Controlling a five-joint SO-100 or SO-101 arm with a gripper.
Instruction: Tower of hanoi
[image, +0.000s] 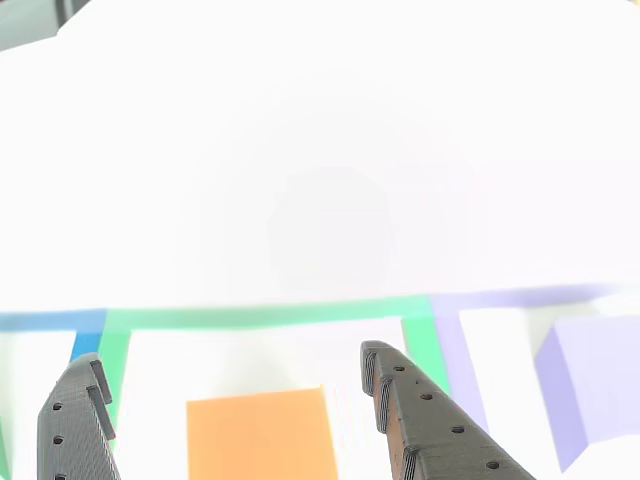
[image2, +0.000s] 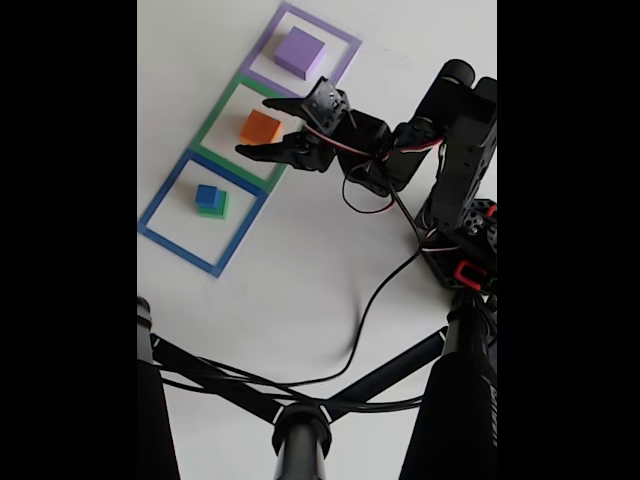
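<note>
In the fixed view the blocks sit in three taped squares. A purple block (image2: 301, 52) is in the purple square, an orange block (image2: 260, 127) in the green square, and a small blue cube (image2: 206, 194) rests on a green block (image2: 216, 208) in the blue square. My gripper (image2: 272, 138) hovers open at the orange block, its fingers spread to either side of it. In the other view the orange block (image: 260, 435) lies low between the two dark fingers (image: 420, 420) of the open gripper (image: 230, 358), and the purple block (image: 595, 385) is at the right.
Green tape (image: 270, 316), blue tape (image: 85, 335) and purple tape (image: 455, 360) outline the squares on a white table (image2: 320, 260). A black cable (image2: 370, 300) runs from the arm base (image2: 465, 240) toward a black stand (image2: 300, 430) at the bottom.
</note>
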